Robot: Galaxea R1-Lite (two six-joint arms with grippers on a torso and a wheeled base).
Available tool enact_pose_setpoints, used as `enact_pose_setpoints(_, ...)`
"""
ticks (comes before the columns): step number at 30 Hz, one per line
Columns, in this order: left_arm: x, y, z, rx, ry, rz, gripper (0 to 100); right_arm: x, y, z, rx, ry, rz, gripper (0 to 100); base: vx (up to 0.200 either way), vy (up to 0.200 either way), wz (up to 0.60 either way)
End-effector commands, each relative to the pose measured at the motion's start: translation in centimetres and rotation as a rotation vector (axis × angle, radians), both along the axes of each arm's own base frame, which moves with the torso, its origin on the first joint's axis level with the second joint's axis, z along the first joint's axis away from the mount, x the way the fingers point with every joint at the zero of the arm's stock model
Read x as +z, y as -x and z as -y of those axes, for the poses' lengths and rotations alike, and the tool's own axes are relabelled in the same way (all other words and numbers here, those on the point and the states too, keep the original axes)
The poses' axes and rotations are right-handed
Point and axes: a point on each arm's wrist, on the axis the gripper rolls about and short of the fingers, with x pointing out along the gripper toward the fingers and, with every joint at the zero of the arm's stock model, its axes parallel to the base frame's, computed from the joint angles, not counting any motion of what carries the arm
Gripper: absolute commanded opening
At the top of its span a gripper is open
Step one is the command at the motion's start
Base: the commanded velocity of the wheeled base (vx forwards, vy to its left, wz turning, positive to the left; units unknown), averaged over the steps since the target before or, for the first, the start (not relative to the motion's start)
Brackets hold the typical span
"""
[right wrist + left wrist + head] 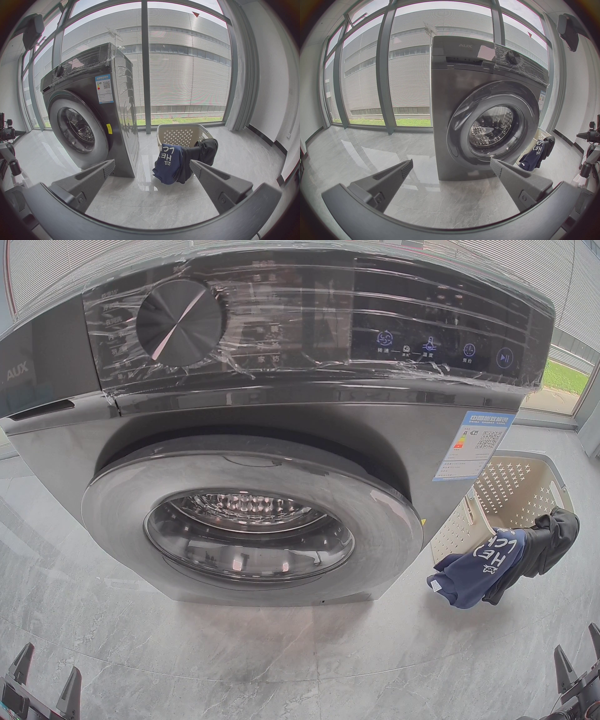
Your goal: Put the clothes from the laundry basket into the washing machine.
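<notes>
Low at the left, the left pincer (pixel 49 671) is cut off by the head view's edge, but its two dark wedge-shaped fingers stand apart with nothing between them, above pale grey marbled floor (pixel 312 652) that shines like polished stone. Ahead stands the washing machine (pixel 75 446), dark grey metal, its control strip wrapped in wrinkled clear film over a round ribbed dial (pixel 180 321). The round door (pixel 250 534) is closed; through its bulging glass the steel drum glints, though whether anything lies inside is hard to tell. A blue and white label (pixel 473 445) sits on the front's right corner. Just beside the machine's right flank is the laundry basket (pixel 519 484), cream plastic pierced with small star-shaped holes. From the head its near left corner is hidden behind the machine, while the right wrist view takes in its whole width. Over its front rim hang the clothes: a navy shirt (pixel 478 568) with white lettering, and against it a black garment (pixel 550 540), its shape hard to make out. At the far right the right pincer (pixel 576 646) is held low, fingers apart and empty, well apart from the basket.
</notes>
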Motion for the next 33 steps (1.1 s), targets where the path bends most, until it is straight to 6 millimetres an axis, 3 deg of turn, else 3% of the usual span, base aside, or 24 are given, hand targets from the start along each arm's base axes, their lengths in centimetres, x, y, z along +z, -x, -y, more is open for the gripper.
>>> enact_pose_setpoints(1,-0.52,-0.01,0.00,-0.001,-0.001,-0.001,100,-0.51,-0.05,0.00,0.001,0.000,-0.007,100,0.000,0.000,0.00)
enact_pose_setpoints(6,-0.52,-0.01,0.00,-0.001,-0.001,-0.001,100,-0.51,-0.05,0.00,0.001,0.000,-0.007,100,0.000,0.000,0.00)
enact_pose_setpoints(12,-0.52,-0.01,0.00,-0.001,0.000,-0.001,100,-0.51,-0.05,0.00,0.001,0.000,-0.007,100,0.000,0.000,0.60)
enact_pose_setpoints(19,-0.52,-0.01,0.00,-0.001,0.000,-0.001,100,-0.51,-0.05,0.00,0.001,0.000,-0.007,100,0.000,0.000,0.00)
enact_pose_setpoints(25,-0.52,-0.01,0.00,-0.001,0.000,-0.001,100,-0.51,-0.05,0.00,0.001,0.000,-0.007,100,0.000,0.200,0.00)
enact_pose_setpoints(33,-0.52,-0.01,0.00,-0.001,-0.001,-0.001,100,-0.51,-0.05,0.00,0.001,0.000,-0.007,100,0.000,0.000,0.00)
